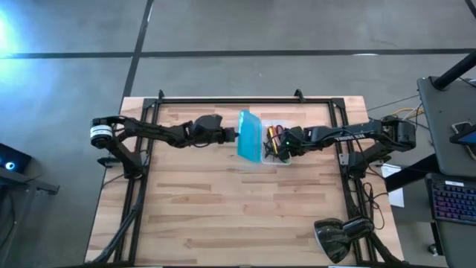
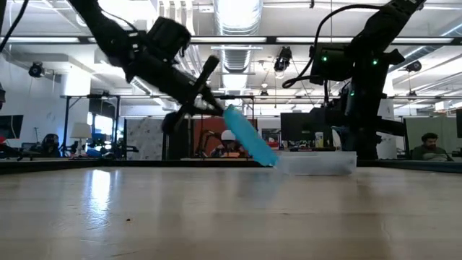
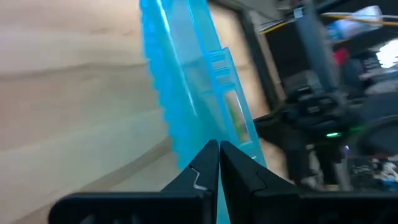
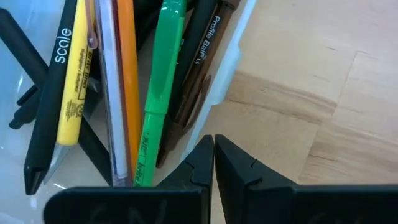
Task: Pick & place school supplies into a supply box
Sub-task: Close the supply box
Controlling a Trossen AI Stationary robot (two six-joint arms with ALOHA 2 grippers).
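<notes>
The supply box [image 1: 260, 138] lies open in the far middle of the table. Its clear half [image 2: 317, 162] rests flat on the wood. Its turquoise half [image 2: 249, 141] stands tilted, hinge edge down, free edge up and toward the table's left. Inside the clear half lie the green marker [image 4: 155, 93], the orange pencil [image 4: 127, 81], the yellow pencil [image 4: 71, 93] and several dark pens [image 4: 199, 68]. I cannot make out the scissors. My left gripper [image 3: 218, 148] is shut at the turquoise half's raised edge. My right gripper [image 4: 213, 144] is shut at the clear half's right wall. My left gripper meets the turquoise half at its raised free edge [image 2: 227, 113] with shut fingertips, coming slanting down from the table's left. The lid leans tilted against them, with its hinge edge [image 2: 273, 163] down at the clear half. My right gripper's shut fingertips stand over the rim of the clear half's right wall [image 4: 227, 68], pointing down from the table's right. Whether they touch it, I cannot tell.
Black frame rails [image 1: 230, 99] run along the table's far, left and right edges. A dark lamp head [image 1: 338, 237] sits at the near right corner. Bare wood [image 1: 230, 216] fills the near half of the table. A person [image 2: 429, 144] sits far off in the room.
</notes>
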